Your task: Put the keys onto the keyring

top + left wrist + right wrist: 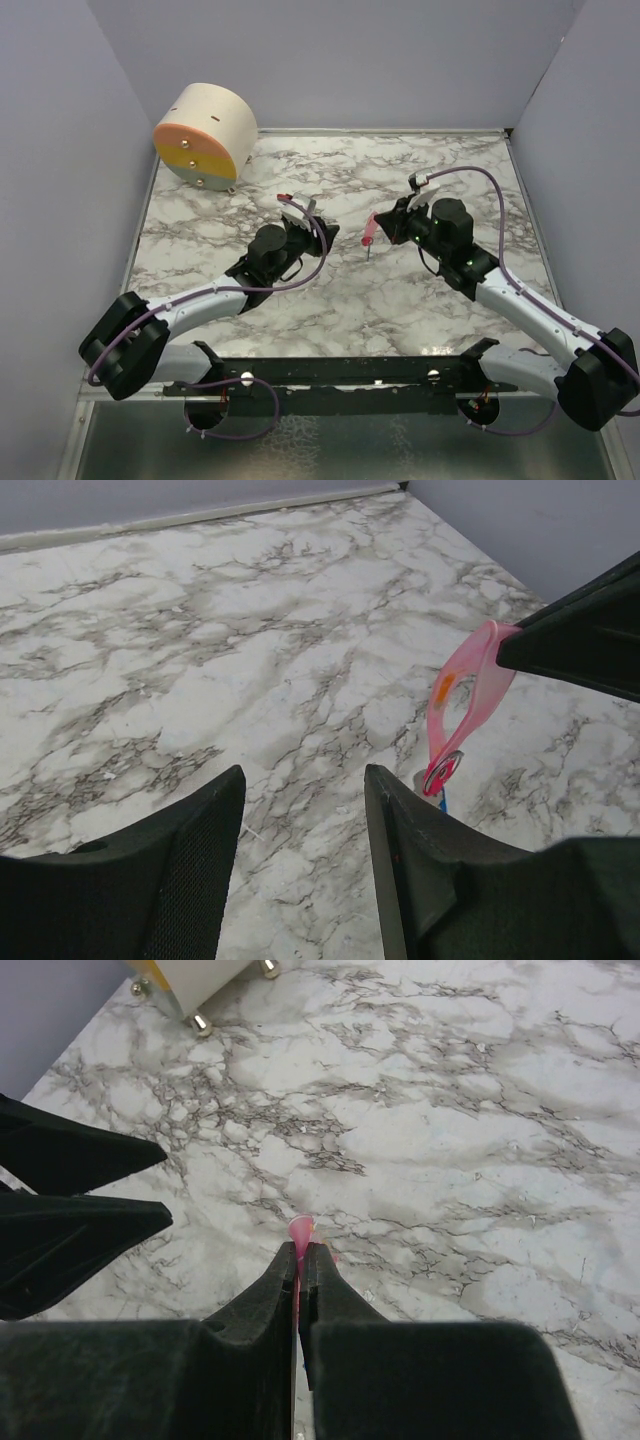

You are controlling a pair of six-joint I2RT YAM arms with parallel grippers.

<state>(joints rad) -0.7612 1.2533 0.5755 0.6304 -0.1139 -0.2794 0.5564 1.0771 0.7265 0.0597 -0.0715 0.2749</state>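
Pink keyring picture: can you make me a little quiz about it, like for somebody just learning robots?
1. True or false: the jaws of the right gripper are shut on the slim bright pink-red keyring strap.
2. Pick one. The jaws of the left gripper are: A) open with nothing between them, B) shut on a blue tag, C) shut on a spoon.
3. Fill in: in the top view, the round cream drum with an orange-and-yellow face is at the far ____ corner of the white-and-grey marble table.

Key: 1 true; 2 A; 3 left.
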